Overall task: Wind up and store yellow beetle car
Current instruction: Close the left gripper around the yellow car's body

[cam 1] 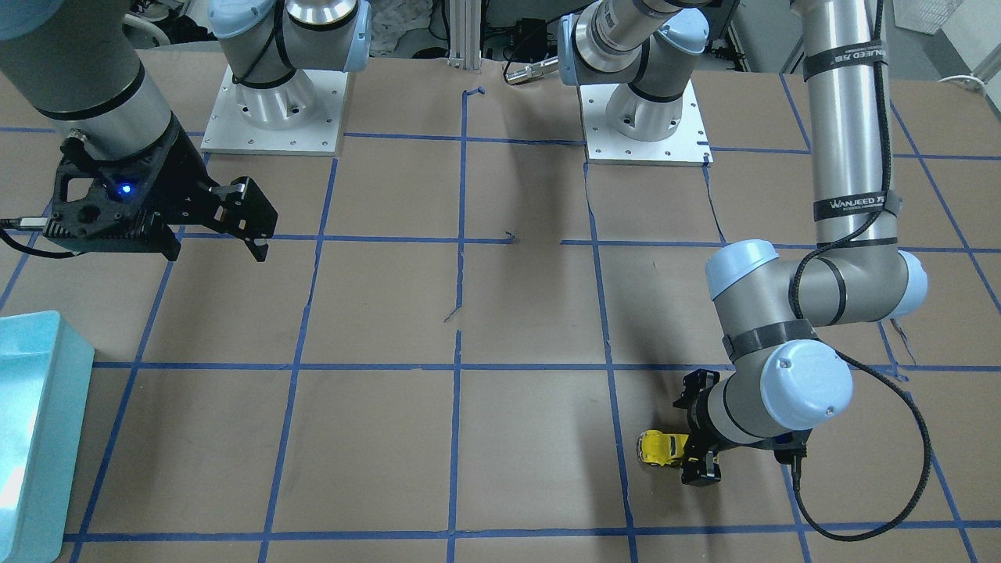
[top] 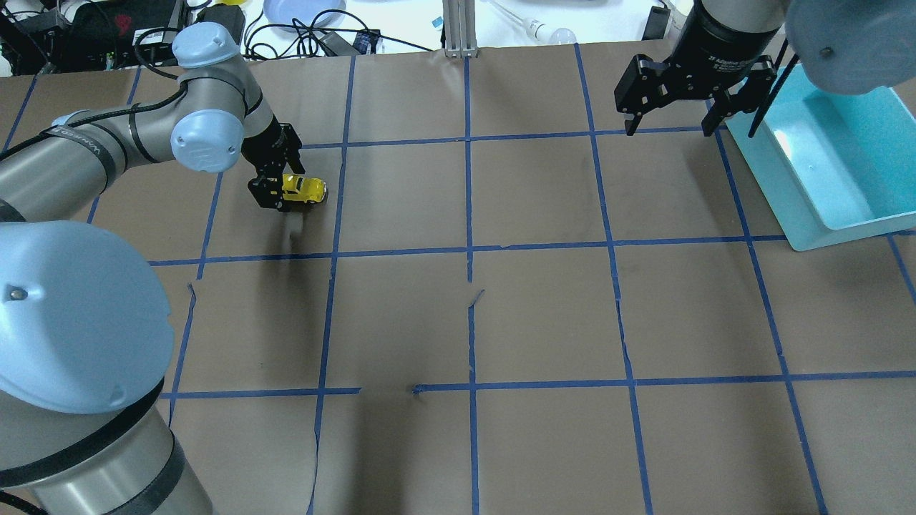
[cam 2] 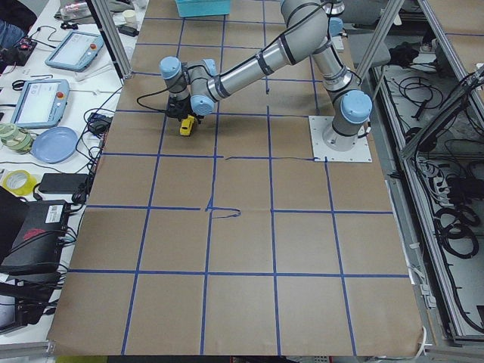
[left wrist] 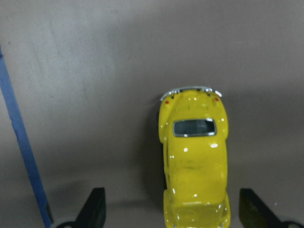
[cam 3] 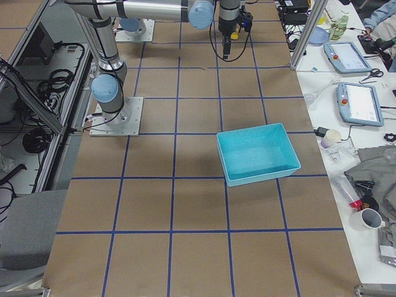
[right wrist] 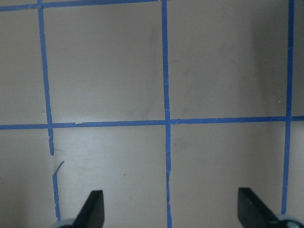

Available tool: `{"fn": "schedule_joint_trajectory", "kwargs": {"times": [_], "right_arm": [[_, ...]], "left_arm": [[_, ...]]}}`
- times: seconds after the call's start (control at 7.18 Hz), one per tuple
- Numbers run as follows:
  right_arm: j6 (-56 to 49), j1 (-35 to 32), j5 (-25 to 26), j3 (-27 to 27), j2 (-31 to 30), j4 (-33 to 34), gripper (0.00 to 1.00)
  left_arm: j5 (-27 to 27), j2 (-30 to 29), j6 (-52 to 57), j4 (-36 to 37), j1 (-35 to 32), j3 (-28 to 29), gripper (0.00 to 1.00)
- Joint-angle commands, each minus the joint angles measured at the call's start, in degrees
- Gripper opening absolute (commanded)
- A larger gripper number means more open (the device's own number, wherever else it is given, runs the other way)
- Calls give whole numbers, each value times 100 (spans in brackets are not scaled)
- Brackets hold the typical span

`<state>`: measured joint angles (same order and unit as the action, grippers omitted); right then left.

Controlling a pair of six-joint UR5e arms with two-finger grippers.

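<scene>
The yellow beetle car (top: 305,189) stands on the brown table right of centre in the front view (cam 1: 661,447), and is also in the exterior left view (cam 2: 187,125). My left gripper (top: 275,180) is low over it and open. In the left wrist view the car (left wrist: 194,161) lies between the two spread fingertips (left wrist: 95,209), nearer the right one, and neither touches it. My right gripper (top: 669,127) is open and empty, held above the table next to the bin. Its wrist view shows only taped table between its fingertips (right wrist: 92,209).
A light-blue bin (top: 823,236) sits at the far left in the front view (cam 1: 47,391), and is also in the exterior right view (cam 3: 257,154). Blue tape lines (top: 469,250) divide the brown paper. The arm base plates (cam 1: 645,125) stand at the robot's side.
</scene>
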<state>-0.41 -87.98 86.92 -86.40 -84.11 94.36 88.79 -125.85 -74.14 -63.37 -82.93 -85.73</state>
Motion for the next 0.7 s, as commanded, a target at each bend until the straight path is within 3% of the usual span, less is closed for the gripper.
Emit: {"fn": "schedule_joint_trajectory", "kwargs": {"times": [0.0,0.14,0.56], "right_arm": [[-3,0,9,0,0,29,100],[-12,0,87,9,-17,160,100],[-91,0,377,0,-26,161,100]], "left_arm": [[15,-10,-75,0,5,4,22],[15,-36,-48,0,5,48,0],[-150,78,-126,96,-4,197,0]]}}
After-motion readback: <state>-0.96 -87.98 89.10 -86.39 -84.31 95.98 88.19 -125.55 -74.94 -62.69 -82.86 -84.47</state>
